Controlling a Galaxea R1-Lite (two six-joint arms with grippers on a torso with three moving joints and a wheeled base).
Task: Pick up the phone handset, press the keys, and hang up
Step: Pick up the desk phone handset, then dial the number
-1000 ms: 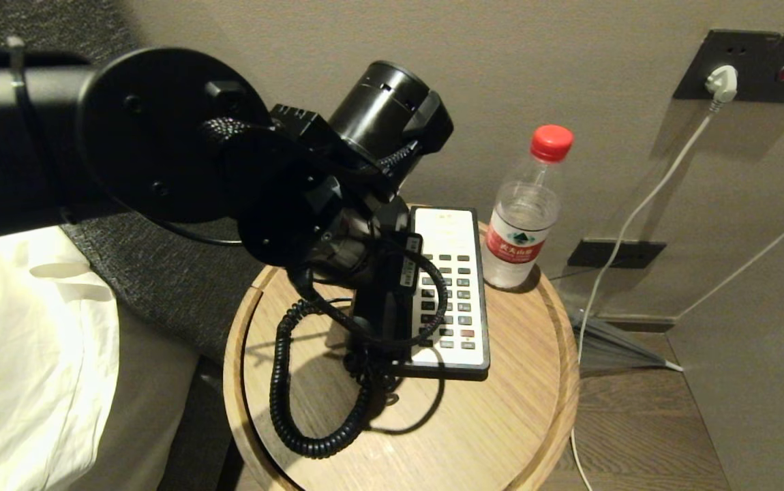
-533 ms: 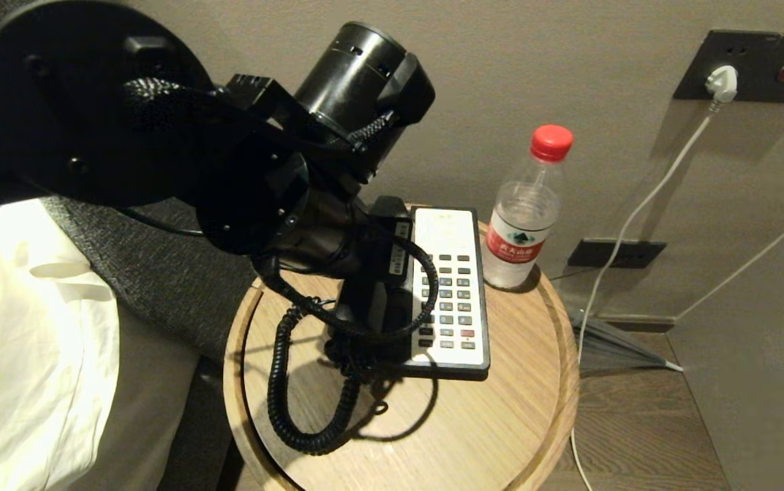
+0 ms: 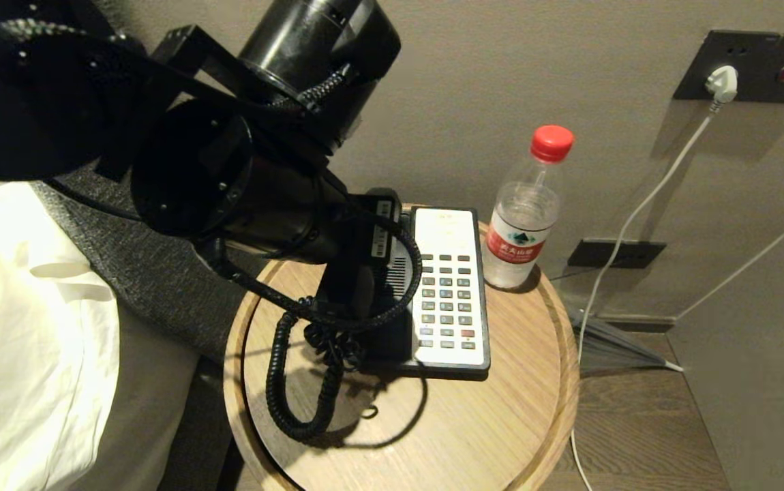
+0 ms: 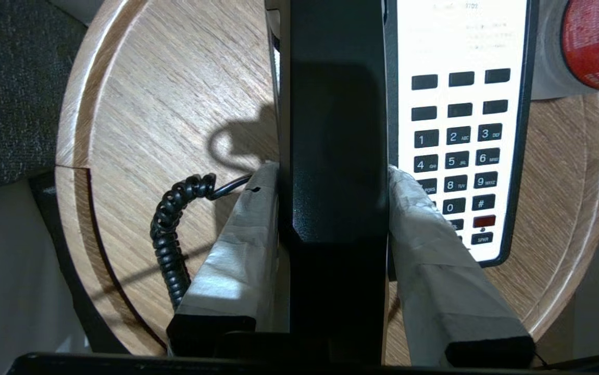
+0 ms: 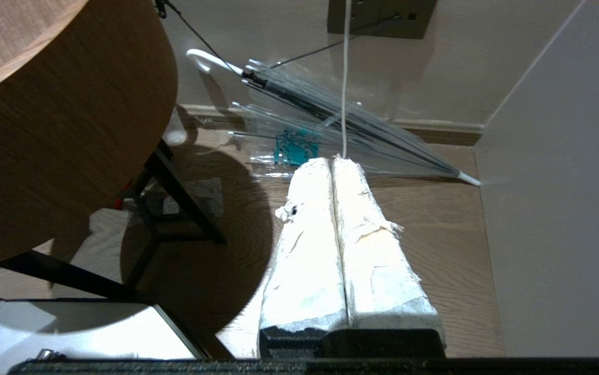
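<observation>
The phone handset [image 4: 336, 104], long and glossy black, is clamped between the taped fingers [image 4: 242, 239] of my left gripper [image 4: 332, 173], which is shut on it. It hangs above the left side of the phone base [image 3: 450, 293], lengthwise along it. The base's white keypad [image 4: 458, 156] lies uncovered beside the handset. In the head view the wrist hides most of the handset [image 3: 351, 290]. The black coiled cord [image 3: 283, 389] loops down onto the table. My right gripper [image 5: 333, 161] is shut and empty, parked low beside the table, over the floor.
The phone stands on a round wooden side table [image 3: 501, 423]. A water bottle with a red cap [image 3: 523, 218] stands just right of the base. A bed with white linen [image 3: 24, 341] is at the left. A folded clear umbrella [image 5: 331, 120] lies on the floor by the wall.
My left arm has risen a little, carrying the handset up off the base. The coiled cord has been drawn upward with it.
</observation>
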